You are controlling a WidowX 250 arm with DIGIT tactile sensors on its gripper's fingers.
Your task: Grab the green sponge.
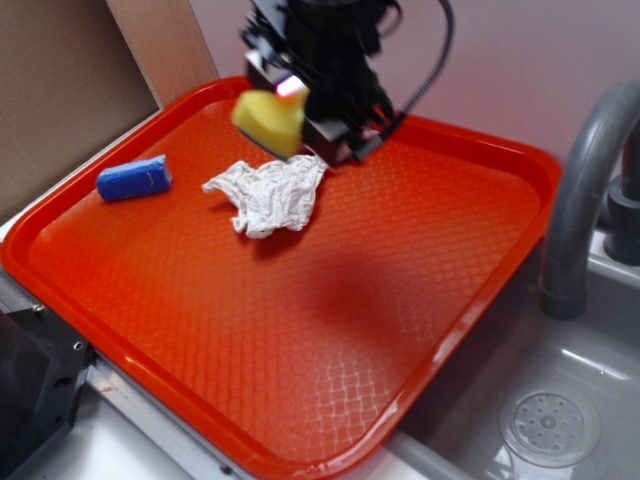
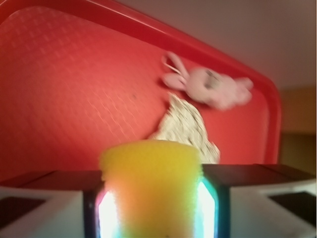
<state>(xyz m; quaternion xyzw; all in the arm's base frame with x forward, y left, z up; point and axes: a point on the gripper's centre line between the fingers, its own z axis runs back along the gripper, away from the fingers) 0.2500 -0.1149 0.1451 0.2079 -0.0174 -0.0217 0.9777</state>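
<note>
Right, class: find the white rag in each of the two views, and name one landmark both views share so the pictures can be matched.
Exterior: the white rag lies crumpled on the red tray, centre-left, just below the raised yellow sponge.
Wrist: it shows right of centre, just above the sponge held in the pincer.
Shared landmark: the tray's raised red rim.

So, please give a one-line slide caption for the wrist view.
Yellow sponge clamped between the jaws above the red tray, white rag beyond.
</note>
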